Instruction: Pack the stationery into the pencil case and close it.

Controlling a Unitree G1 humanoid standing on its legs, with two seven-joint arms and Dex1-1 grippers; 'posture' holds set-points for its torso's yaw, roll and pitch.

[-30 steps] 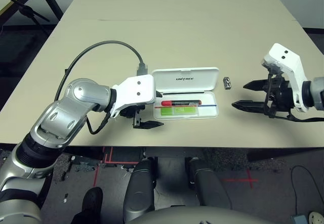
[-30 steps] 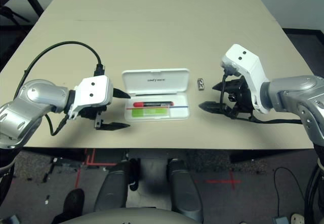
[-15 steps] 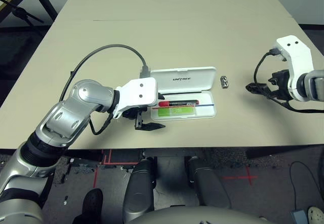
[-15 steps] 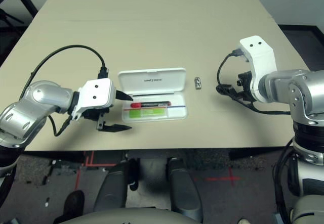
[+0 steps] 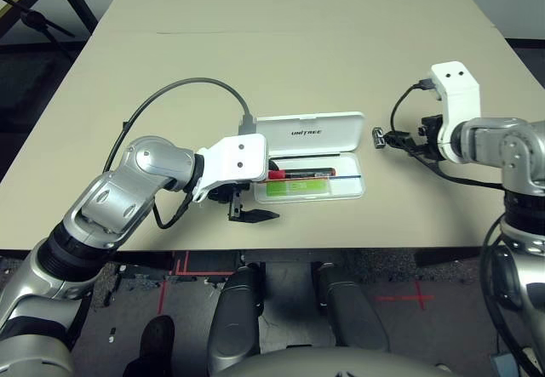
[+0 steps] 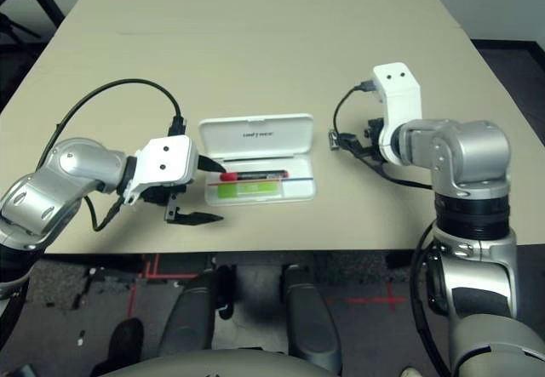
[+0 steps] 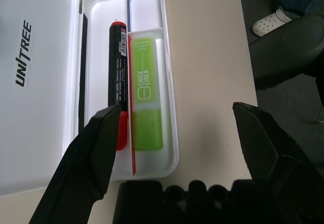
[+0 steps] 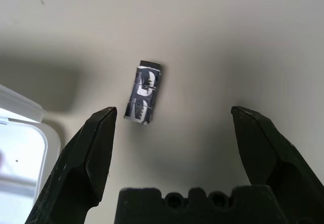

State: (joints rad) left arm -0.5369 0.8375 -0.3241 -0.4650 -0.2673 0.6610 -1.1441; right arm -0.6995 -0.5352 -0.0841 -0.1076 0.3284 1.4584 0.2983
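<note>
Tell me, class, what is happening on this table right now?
A two-armed robot is packing a white pencil case, which lies open with a red marker and a green highlighter already inside. A small black-and-silver piece lies on the table just beyond the case's right end. The right tool is open and poised over that piece, not yet touching it. The left tool is open at the case's left end, holding nothing.

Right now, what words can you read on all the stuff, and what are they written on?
"UNITREE": on the open lid of the pencil case.
"CHECK LINER": on the green highlighter; the smaller print above it is too small to read.
Red marker: tiny print, unreadable.
Small black-and-silver piece: pattern, no readable words.
</note>
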